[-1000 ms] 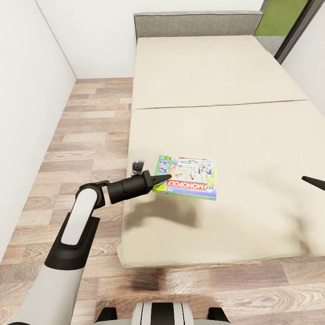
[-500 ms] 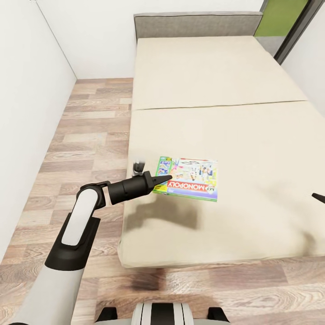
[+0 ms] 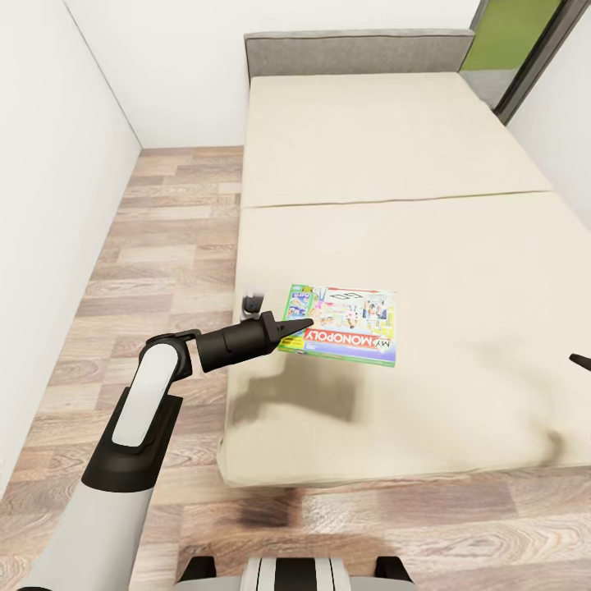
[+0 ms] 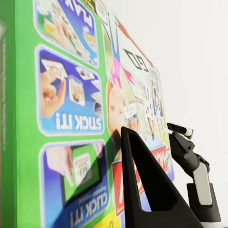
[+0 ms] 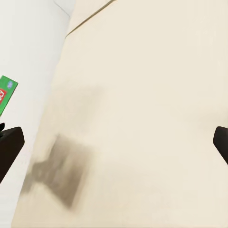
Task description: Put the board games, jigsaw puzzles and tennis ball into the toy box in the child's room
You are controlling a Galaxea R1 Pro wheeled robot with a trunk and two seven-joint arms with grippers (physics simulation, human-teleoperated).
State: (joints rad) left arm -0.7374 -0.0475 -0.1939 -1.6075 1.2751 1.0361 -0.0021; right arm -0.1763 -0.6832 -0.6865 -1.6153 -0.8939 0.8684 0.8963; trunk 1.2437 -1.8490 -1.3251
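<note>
- While the left gripper (image 3: 305, 322) reached over the near left part of the bed (image 3: 460, 271), its dark fingertip lay on the green-edged left end of the Monopoly box (image 3: 341, 325); whether the jaws were clamped on that edge or released I could not tell
- Seen from the left wrist, one black finger (image 4: 152, 185) rose in front of the box lid (image 4: 71, 109), its green panels reading "STICK IT!" and "CLICK IT!"; the right arm (image 4: 197, 175) stood beyond the box
- At the head view's right edge only a dark tip of the right gripper (image 3: 581, 360) showed above the beige cover; in the right wrist view its two fingers (image 5: 9, 147) stood wide apart, grasping nothing, the box corner (image 5: 5, 95) well apart from them
- Beside the bed ran the wood-plank floor (image 3: 156, 246) and a white wall (image 3: 49, 205)
</note>
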